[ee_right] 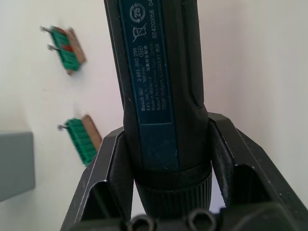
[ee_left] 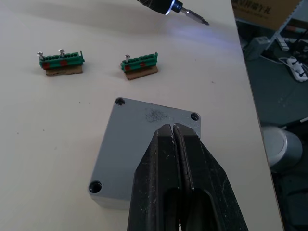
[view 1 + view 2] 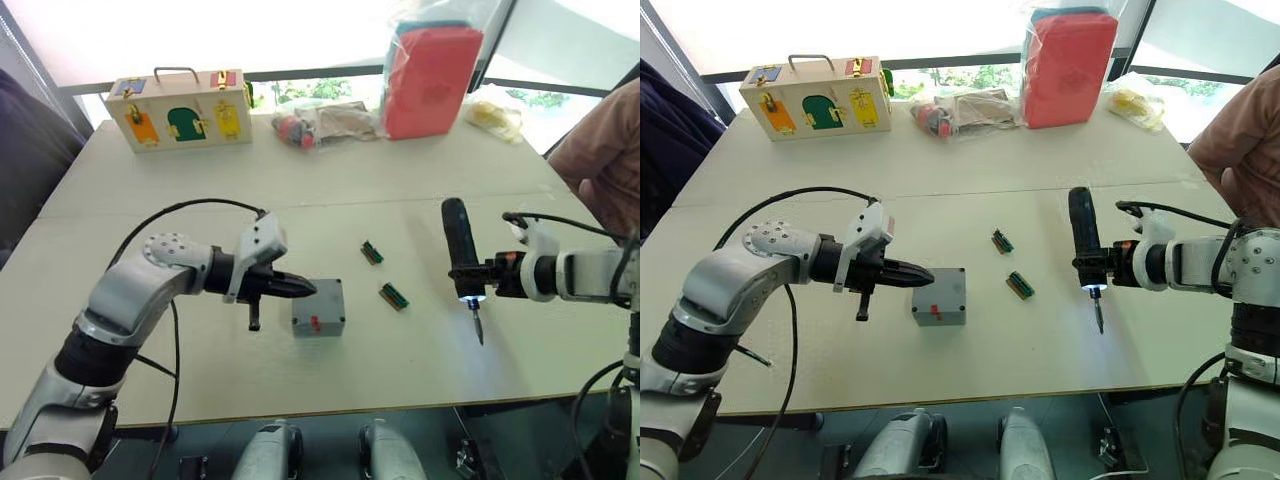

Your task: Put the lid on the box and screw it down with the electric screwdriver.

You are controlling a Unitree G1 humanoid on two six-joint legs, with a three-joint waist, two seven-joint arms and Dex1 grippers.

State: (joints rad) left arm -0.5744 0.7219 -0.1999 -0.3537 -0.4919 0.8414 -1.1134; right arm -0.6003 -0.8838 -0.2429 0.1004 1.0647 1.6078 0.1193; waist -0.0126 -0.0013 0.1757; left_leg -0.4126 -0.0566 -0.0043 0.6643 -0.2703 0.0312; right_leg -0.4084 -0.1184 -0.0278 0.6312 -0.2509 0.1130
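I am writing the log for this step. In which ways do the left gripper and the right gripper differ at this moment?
The left gripper is shut and holds nothing, its tips over the lid on the box; the right gripper is shut on the electric screwdriver. The left one is at the box; the right one hangs apart, screwdriver tip lit, bit pointing down. Both are over the table.

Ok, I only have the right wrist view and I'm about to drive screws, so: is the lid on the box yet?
Observer: Yes, the lid sits squarely on the box.
Operator: Is the left arm clear of it?
Observer: No. The left end effector is shut, its tips over the lid's middle; I cannot tell whether they touch.
Operator: Where is my bit relative to the box?
Observer: The electric screwdriver points its bit down above the table, to the robot's right of the box, beyond two green pieces.
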